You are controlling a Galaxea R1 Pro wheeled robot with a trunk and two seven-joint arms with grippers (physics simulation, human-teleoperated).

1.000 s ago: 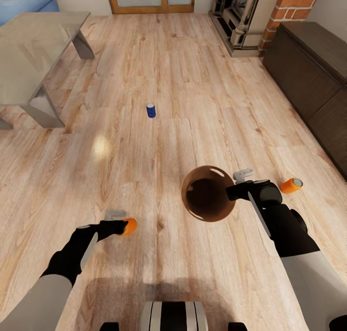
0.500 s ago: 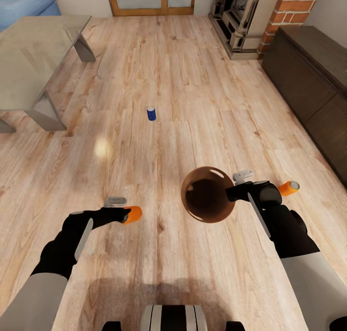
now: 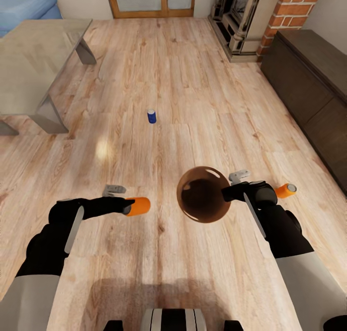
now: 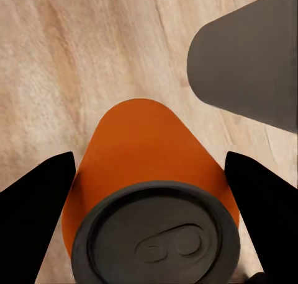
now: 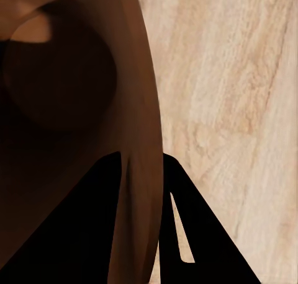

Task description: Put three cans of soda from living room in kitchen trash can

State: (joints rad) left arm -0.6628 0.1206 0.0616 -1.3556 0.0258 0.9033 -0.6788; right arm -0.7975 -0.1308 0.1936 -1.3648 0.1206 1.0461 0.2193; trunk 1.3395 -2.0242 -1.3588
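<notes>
The left claw [image 3: 126,206] is pinching an orange can [image 3: 137,206] lying sideways, held above the wooden floor [image 3: 168,80] at lower left of the frame. The right claw [image 3: 227,194] is clamped on the rim of the trash can [image 3: 202,194], one finger inside its brown wall and one outside, just right of centre. A second orange can [image 3: 286,191] stands on the floor at right, past that wrist. The blue can [image 3: 152,116] stands upright mid-frame, well apart from both.
</notes>
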